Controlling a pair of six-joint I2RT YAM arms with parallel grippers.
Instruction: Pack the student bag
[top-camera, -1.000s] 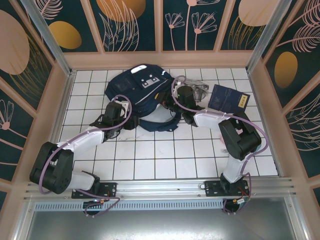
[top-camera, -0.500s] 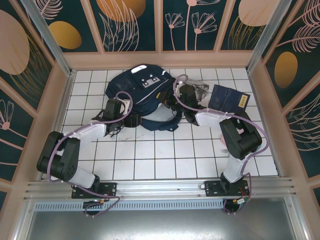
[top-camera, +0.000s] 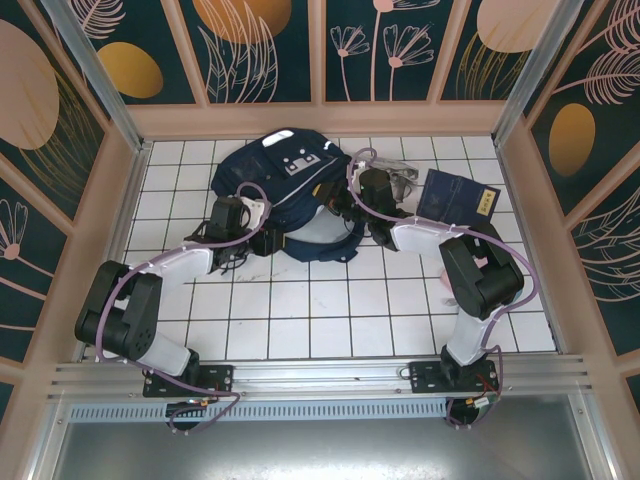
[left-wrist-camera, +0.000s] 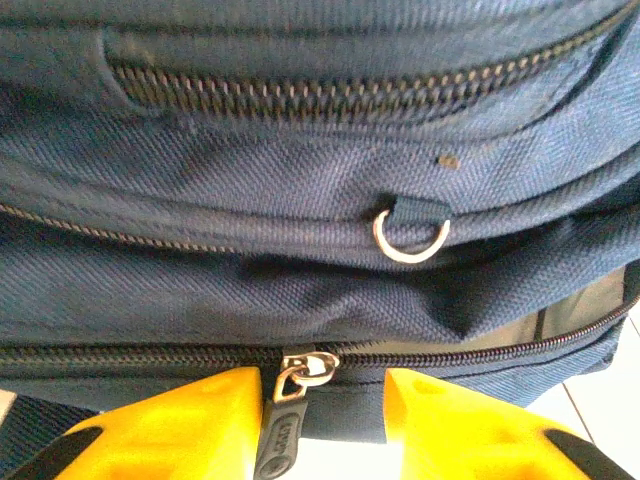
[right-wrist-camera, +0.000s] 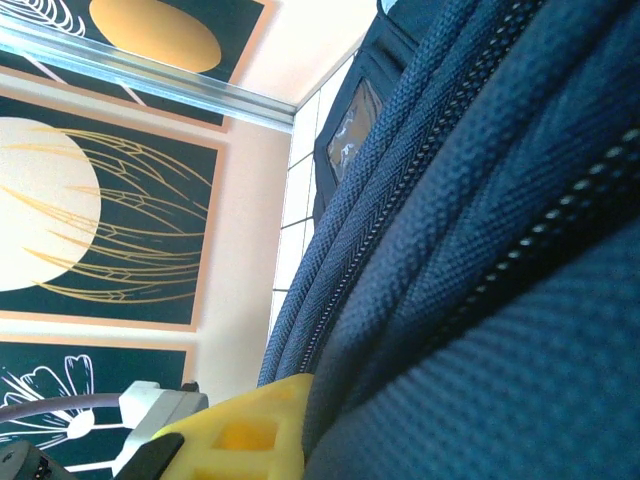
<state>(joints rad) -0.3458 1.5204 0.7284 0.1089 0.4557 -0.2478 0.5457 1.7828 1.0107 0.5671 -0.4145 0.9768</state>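
The student bag (top-camera: 283, 178), a dark navy backpack, lies at the back of the tiled floor, its light grey lining (top-camera: 318, 228) showing at the near opening. My left gripper (top-camera: 263, 239) is at the bag's near left edge. In the left wrist view its yellow fingers (left-wrist-camera: 180, 425) stand apart, astride the black zipper pull (left-wrist-camera: 283, 427), which rests against the left finger. My right gripper (top-camera: 343, 208) is at the bag's right edge. One yellow finger (right-wrist-camera: 245, 432) shows there, with navy fabric (right-wrist-camera: 470, 300) pressed against it.
A dark blue booklet (top-camera: 458, 198) lies on the tiles right of the bag, with a clear plastic item (top-camera: 400, 176) between them. A metal ring (left-wrist-camera: 411, 232) hangs from the bag above the zipper. Peach walls enclose the tiled floor (top-camera: 320, 310).
My left gripper has barely moved at the bag's edge, and its jaws stand apart around the zipper pull. The right arm has stayed still.
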